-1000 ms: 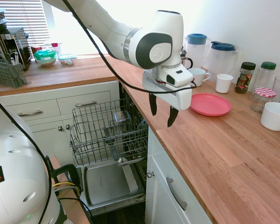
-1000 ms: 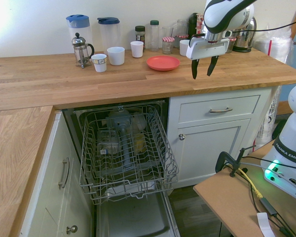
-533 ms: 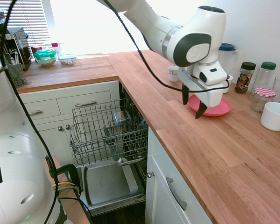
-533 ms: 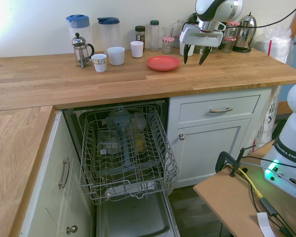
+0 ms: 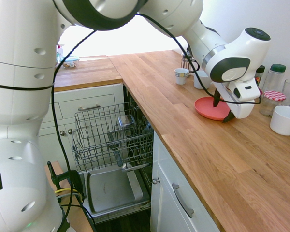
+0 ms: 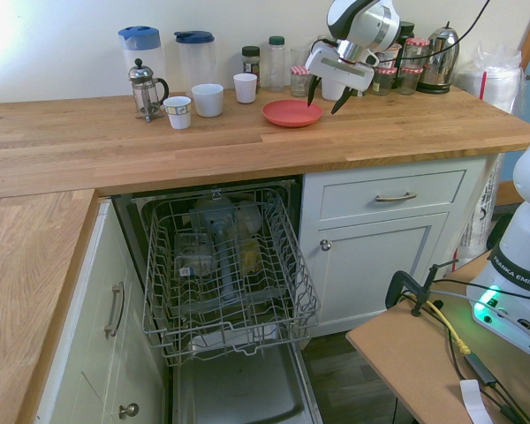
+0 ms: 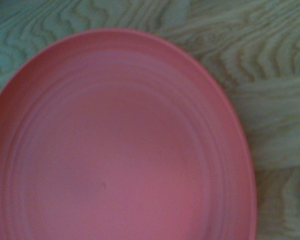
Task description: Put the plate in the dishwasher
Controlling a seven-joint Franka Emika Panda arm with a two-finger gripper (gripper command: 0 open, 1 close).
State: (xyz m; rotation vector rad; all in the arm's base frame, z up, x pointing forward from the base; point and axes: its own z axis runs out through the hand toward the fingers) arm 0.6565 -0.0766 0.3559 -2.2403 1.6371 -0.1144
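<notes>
End effector (image 6: 324,94) with fingers spread, empty, well above coral-pink plate (image 5: 209,108) flat on wooden bench (image 5: 222,159); open dishwasher (image 6: 230,274) well below.

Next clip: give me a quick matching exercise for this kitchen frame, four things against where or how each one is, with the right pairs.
Things:
1. plate
2. pincer
3. dishwasher rack
4. French press

Places or states:
A. pulled out below the counter, door down
B. lying flat on the wooden counter
C. open, tilted over the plate's edge, holding nothing
D. standing by the blue-lidded jug, near the wall

Pairs: 1-B, 2-C, 3-A, 4-D
</notes>
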